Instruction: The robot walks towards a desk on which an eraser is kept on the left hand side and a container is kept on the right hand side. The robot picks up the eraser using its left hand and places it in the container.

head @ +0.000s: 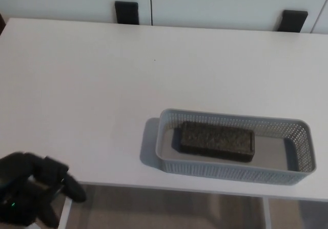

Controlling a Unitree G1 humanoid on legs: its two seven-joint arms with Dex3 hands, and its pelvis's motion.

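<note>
A dark, speckled rectangular eraser (217, 141) lies flat inside the grey perforated container (169, 161), toward the container's left half. The container stands near the front right edge of the white desk (92, 80). My left hand (32, 194) hangs low at the bottom left corner, below the desk's front edge and well apart from the container. Its black fingers (70, 185) are half-curled and hold nothing. My right hand does not show.
Two black brackets (126, 12) (294, 20) sit against the white wall panels behind the desk's far edge. A white desk leg (64, 210) and the brownish floor (164, 208) show below the front edge.
</note>
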